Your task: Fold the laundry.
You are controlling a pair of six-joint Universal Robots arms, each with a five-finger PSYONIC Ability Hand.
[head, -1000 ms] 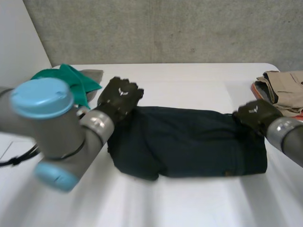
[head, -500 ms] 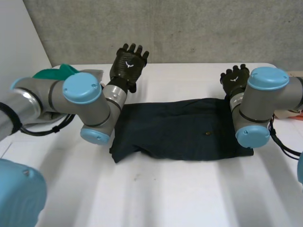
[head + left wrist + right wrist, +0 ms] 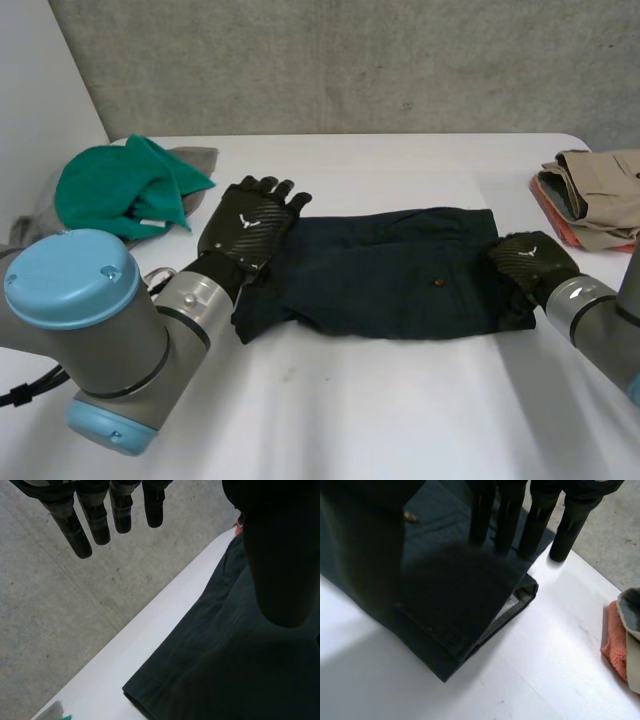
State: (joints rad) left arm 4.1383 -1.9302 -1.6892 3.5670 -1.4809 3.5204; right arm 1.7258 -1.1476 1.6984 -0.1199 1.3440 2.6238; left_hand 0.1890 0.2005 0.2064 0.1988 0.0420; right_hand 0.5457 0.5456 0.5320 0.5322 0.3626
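One dark garment [image 3: 385, 270] is laid flat mid-table, with wide bare table [image 3: 400, 410] along its near edge and a narrower strip along its far edge; one green cloth [image 3: 125, 188] is lumped far left, one beige folded stack [image 3: 600, 185] at the right rim. The left hand [image 3: 250, 222] is set at the garment's left end, the right hand [image 3: 528, 262] at its right end, both with fingers straight, nothing gripped. Against the earlier frame, both hands are brought down from beyond the far edge.
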